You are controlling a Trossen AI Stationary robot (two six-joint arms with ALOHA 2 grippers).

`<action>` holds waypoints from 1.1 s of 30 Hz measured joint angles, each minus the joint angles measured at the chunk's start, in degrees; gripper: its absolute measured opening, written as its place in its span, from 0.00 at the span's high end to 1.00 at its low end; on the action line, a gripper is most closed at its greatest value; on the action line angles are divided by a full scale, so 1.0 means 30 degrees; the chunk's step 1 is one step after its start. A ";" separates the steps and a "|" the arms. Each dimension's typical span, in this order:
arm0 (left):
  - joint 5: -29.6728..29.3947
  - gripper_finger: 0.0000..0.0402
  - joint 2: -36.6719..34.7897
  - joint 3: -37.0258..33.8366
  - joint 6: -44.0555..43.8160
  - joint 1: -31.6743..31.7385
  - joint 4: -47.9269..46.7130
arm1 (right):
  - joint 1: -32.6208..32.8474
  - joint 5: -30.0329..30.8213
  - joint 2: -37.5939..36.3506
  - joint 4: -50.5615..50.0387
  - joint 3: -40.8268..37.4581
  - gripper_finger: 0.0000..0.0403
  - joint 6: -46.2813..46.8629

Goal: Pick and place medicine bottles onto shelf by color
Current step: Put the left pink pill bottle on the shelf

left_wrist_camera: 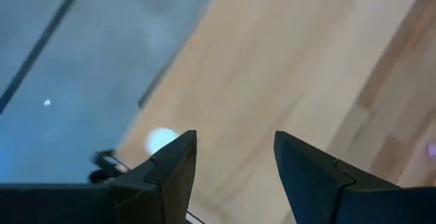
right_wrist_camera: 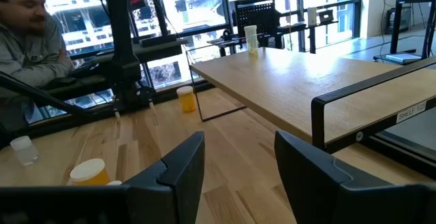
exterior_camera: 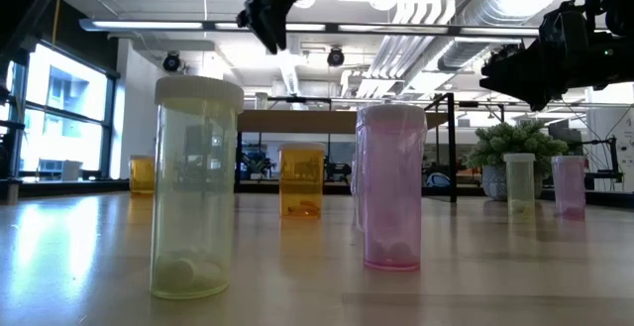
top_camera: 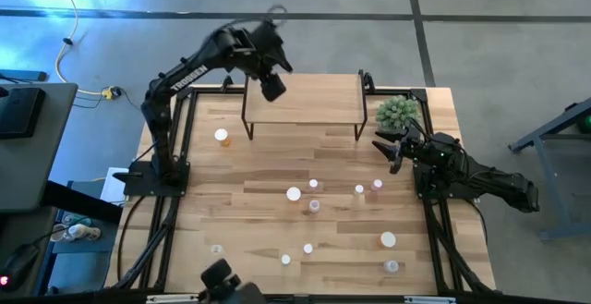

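The shelf (top_camera: 305,101), a light-wood board on black legs, stands at the table's far edge. My left gripper (top_camera: 273,84) is open and empty, raised above the shelf's left part; its wrist view (left_wrist_camera: 235,163) looks down on the board and a white cap (left_wrist_camera: 161,140) near its edge. A yellowish bottle (right_wrist_camera: 251,39) stands on the shelf's left end. My right gripper (top_camera: 388,149) is open and empty, raised, right of the shelf (right_wrist_camera: 238,163). Several white-capped bottles stand on the table, among them an orange one (top_camera: 222,136) and a pink one (top_camera: 377,186).
A small green plant (top_camera: 397,112) stands at the shelf's right end, close to my right gripper. Near the low camera stand a yellowish bottle (exterior_camera: 196,187) and a pink bottle (exterior_camera: 393,187). A person (right_wrist_camera: 27,26) sits beyond the table's left side.
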 joint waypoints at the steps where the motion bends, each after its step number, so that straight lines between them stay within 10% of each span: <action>1: -0.0036 0.54 0.0000 -0.0474 -0.0094 -0.0224 -0.0035 | -0.0002 -0.0002 0.0003 0.0000 0.0005 0.58 0.0000; 14: -0.1110 0.54 -0.3303 -0.6276 -0.0992 -0.3517 0.2874 | 0.0003 -0.0002 0.0002 0.0000 0.0000 0.58 -0.0003; 33: 0.0573 0.54 -1.1261 -2.3137 -0.3913 -0.6750 1.7952 | -0.0002 0.0004 0.0001 0.0004 0.0000 0.58 -0.0005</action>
